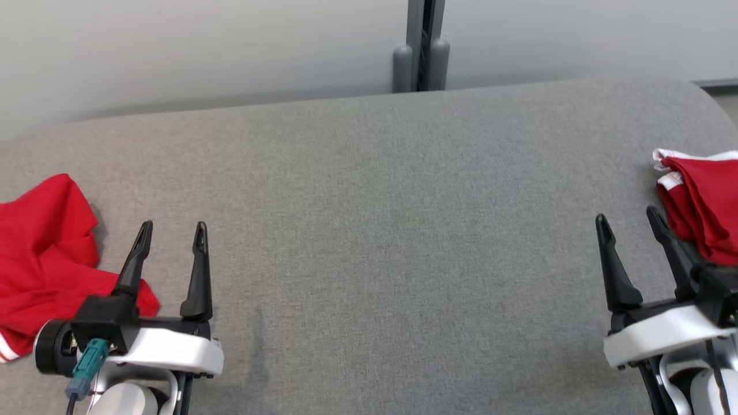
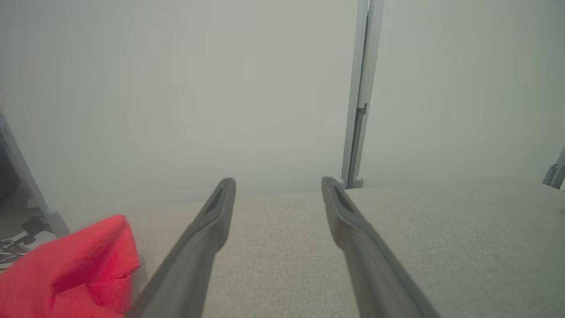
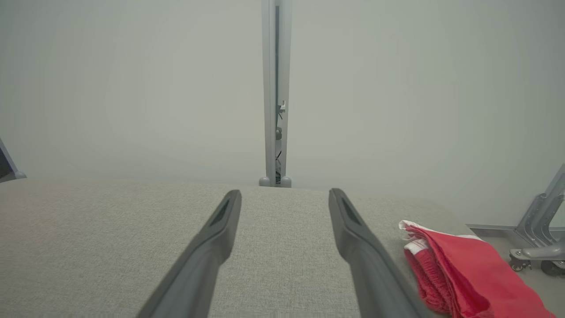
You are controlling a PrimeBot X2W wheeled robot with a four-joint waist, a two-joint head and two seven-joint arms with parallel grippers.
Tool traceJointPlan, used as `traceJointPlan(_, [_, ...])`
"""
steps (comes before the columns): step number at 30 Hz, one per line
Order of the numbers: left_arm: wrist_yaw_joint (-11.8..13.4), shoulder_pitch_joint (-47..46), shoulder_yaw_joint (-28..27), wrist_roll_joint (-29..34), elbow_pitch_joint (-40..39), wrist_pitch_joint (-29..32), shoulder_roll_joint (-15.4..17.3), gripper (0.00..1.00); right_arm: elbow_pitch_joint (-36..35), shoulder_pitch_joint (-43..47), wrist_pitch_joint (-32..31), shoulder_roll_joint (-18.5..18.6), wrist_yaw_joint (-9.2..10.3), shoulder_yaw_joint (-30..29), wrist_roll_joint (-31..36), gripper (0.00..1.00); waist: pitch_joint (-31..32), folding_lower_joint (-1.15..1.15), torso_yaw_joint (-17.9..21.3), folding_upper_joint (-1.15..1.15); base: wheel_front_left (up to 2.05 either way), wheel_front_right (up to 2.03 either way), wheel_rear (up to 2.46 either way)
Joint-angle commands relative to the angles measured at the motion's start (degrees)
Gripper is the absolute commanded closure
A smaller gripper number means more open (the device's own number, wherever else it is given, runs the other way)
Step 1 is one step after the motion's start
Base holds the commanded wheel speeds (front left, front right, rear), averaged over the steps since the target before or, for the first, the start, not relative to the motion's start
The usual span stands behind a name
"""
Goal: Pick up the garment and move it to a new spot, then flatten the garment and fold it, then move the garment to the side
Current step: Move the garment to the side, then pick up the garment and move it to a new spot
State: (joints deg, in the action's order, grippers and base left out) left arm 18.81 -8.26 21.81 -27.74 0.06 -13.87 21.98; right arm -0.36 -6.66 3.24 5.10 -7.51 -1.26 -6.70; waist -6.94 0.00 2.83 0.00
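Counted: two grippers, two red garments, one grey padded surface (image 1: 380, 219). The left gripper (image 1: 173, 226) stands spread and empty, a crumpled garment (image 1: 40, 259) just outside its left finger. The right gripper (image 1: 627, 215) is likewise spread and empty, a white-trimmed garment (image 1: 700, 196) just beside its right finger near the surface's right edge. Between and ahead of both, open fabric runs to the far edge, where a grey post (image 1: 422, 52) stands.

table (image 1: 369, 230) centre free, left garment (image 1: 46, 259), right garment (image 1: 706, 202)
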Motion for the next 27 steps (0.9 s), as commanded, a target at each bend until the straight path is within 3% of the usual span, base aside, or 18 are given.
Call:
traceJointPlan(1, [0.4, 1.3, -0.5, -0.6, 0.2, -0.1, 0.4, 0.00, -0.7, 1.7, -0.6, -0.3, 0.04, -0.6, 0.0, 0.00, 2.1, 0.00, -0.9, 0.00, 0.00, 0.00, 0.00])
traceJointPlan(15, [3.5, 8.3, -1.1, -2.0, -1.7, 0.1, 0.0, 0.00, -2.8, 7.4, -2.2, -1.6, 0.04, -3.0, 0.3, 0.00, 6.7, 0.00, -2.8, 0.00, 0.00, 0.00, 0.00])
traceJointPlan(27, [3.4, 8.5, 0.0, -1.4, -2.7, 1.7, 1.2, 0.00, -3.5, 8.3, -3.0, -2.0, 0.04, -3.1, 0.5, 0.00, 6.7, 0.00, -3.0, 0.00, 0.00, 0.00, 0.00])
